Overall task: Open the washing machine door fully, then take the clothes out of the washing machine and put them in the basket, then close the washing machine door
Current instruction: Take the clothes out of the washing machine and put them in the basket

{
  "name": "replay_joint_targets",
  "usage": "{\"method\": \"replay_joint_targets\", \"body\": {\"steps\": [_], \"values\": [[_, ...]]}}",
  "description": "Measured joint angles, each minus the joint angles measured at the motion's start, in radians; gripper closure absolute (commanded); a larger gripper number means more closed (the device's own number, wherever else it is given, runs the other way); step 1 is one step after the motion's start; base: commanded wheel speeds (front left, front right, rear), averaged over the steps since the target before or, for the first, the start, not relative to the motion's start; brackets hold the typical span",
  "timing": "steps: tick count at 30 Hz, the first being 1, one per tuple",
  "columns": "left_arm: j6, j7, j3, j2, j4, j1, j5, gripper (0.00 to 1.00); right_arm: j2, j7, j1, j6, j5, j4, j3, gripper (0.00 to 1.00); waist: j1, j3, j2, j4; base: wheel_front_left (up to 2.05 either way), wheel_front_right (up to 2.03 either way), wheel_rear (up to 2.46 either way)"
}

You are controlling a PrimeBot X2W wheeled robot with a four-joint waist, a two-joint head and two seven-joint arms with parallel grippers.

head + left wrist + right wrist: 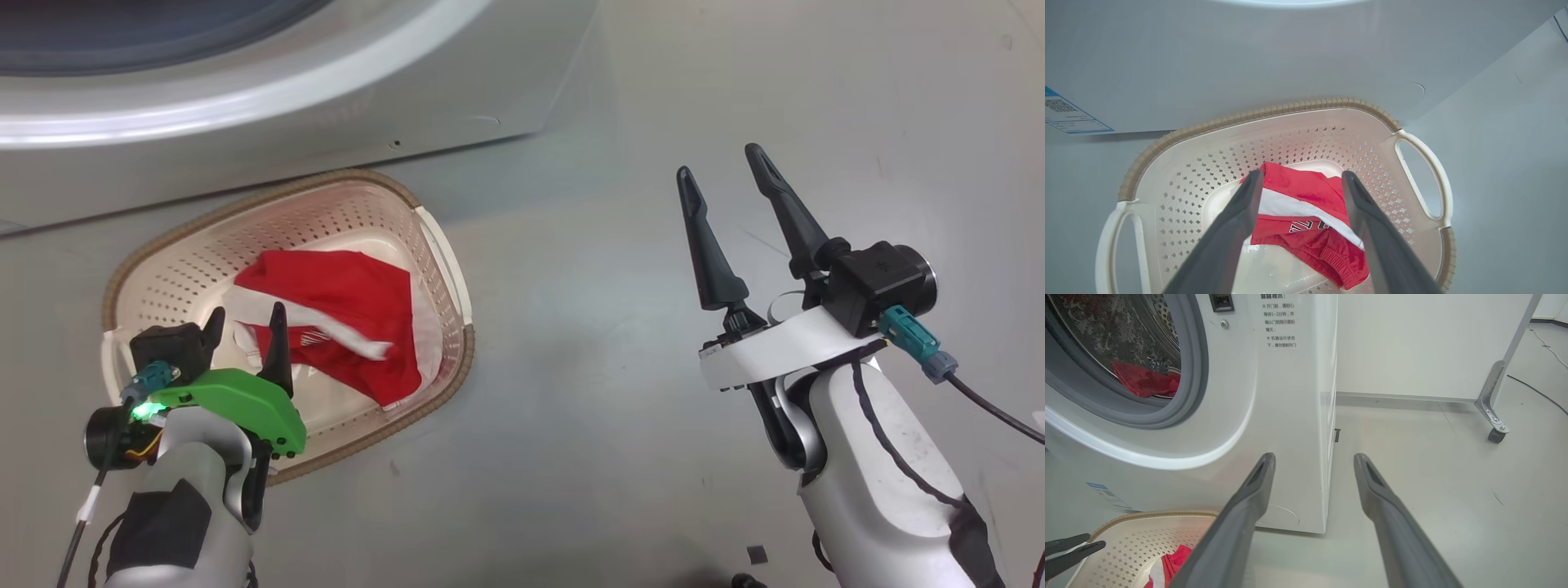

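The big white front-loading washing machine stands just behind the work. Its round mouth, ringed by a grey rubber gasket, is uncovered. Inside the steel perforated drum lies a crumpled red cloth, so the unloading seems not finished. If the door were shut now, this piece would stay inside. A reach for it could also scrape the gasket or catch the cloth on it.

The small cream perforated plastic basket with a brown woven-look rim sits on the grey floor, close against the front of the washing machine. It looks light, so a forearm passing low could push it or tip it.

In the basket lies a bright red sports garment with a white stripe and white lettering, one end near the wall.

The left gripper hangs over the basket with its two dark fingers spread and nothing in them. The garment lies loose just under them. If the arm rises crookedly, a fingertip may hook the fabric and drag it back out.

The right gripper is released and empty, over bare floor and well apart from the basket.
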Motion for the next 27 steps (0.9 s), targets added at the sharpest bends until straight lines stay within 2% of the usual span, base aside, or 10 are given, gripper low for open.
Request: {"method": "replay_joint_targets", "body": {"steps": [16, 27], "values": [[0.002, -0.020, -0.026, -0.004, -0.135, 0.015, 0.050, 0.00, 0.000, 0.000, 0.086, -0.005, -0.003, 0.071, -0.061, 0.00, 0.0000, -0.191, 0.0000, 0.078, 0.00, 0.00, 0.00], [0.027, -0.020, -0.016, 0.001, -0.332, 0.149, 0.106, 0.00, 0.000, 0.000, 0.175, 0.000, -0.018, 0.119, -0.095, 0.00, 0.0000, -0.341, 0.0000, 0.132, 0.00, 0.00, 0.00]]}}
